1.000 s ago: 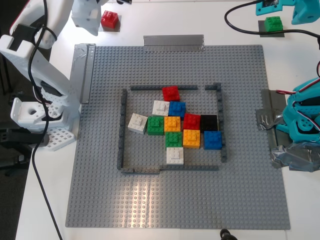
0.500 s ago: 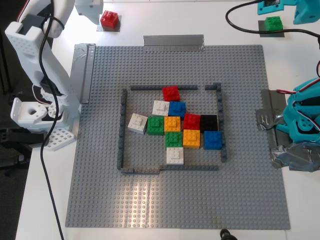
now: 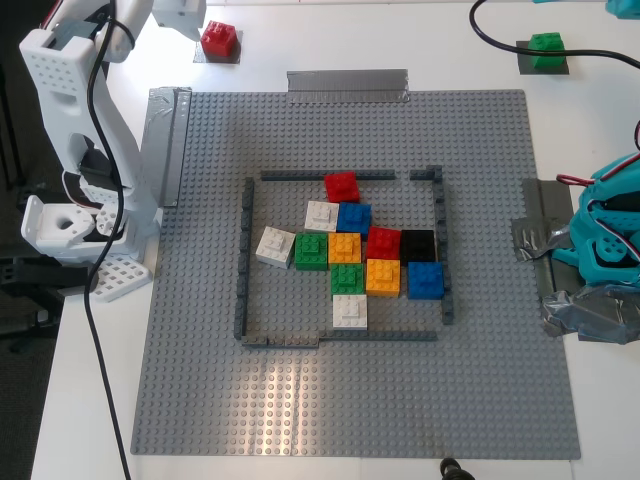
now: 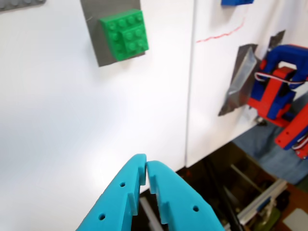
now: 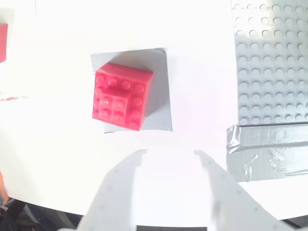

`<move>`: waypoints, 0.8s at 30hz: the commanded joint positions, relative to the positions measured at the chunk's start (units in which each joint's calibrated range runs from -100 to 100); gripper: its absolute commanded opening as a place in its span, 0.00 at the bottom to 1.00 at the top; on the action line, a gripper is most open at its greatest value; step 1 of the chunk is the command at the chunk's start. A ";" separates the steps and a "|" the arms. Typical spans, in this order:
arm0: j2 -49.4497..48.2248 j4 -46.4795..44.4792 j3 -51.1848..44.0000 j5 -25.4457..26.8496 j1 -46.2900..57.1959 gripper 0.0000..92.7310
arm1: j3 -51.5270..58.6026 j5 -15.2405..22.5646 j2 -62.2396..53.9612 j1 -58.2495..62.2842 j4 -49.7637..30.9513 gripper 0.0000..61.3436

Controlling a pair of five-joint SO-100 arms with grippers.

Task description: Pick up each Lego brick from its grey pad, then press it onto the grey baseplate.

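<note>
The grey baseplate (image 3: 300, 400) fills most of the white table (image 3: 80, 420) in the exterior view, with a thin dark frame (image 3: 243, 255) near its middle and a cluster of coloured bricks (image 3: 350, 262) pressed inside that frame. A white arm (image 3: 75, 140) stands at the exterior view's left and a teal arm base (image 3: 610, 235) sits at its right, taped down. The red brick (image 3: 220, 39) rests on its grey pad (image 3: 199, 53) off the plate, near the exterior view's top left, and the green brick (image 3: 546, 47) rests on a darker pad (image 3: 543, 67) near the top right. My second gripper (image 5: 169, 153) hovers over bare table just beside the red brick (image 5: 121, 96), its white jaws spread apart and holding nothing. My first gripper (image 4: 146, 166) is well apart from the green brick (image 4: 124, 33), its teal jaws pressed together at the tips and empty.
</note>
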 commanded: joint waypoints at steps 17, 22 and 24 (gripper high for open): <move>22.20 13.99 -30.07 8.78 -0.69 0.13 | -15.61 -2.88 11.96 0.49 -6.98 0.38; 29.67 22.04 -40.45 8.68 -1.20 0.13 | -15.52 -3.18 12.90 0.63 -7.96 0.38; 31.98 23.10 -42.62 8.88 -1.49 0.13 | -15.25 -3.22 13.42 0.71 -8.20 0.39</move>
